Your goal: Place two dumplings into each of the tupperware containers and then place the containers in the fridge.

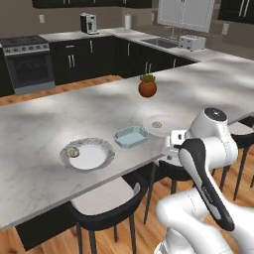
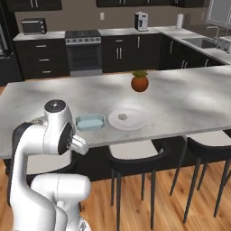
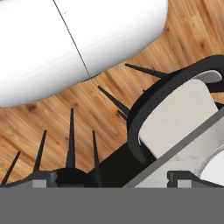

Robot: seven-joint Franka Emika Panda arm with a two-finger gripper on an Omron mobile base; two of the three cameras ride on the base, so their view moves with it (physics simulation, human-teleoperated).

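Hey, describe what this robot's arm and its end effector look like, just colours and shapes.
The arm is glossy white, built of rounded, bulbous segments. A black band runs along one link, and a grey round cap tops the nearest joint. The end effector has two small dark, squarish fingertips. No cables or markings show.

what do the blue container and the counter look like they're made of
Tupperware container: looks like light-blue plastic, smooth, slightly glossy, with thin walls and rounded corners. Counter: looks like polished stone, probably marble, pale grey with darker veining; being rendered, it could equally be a laminate.
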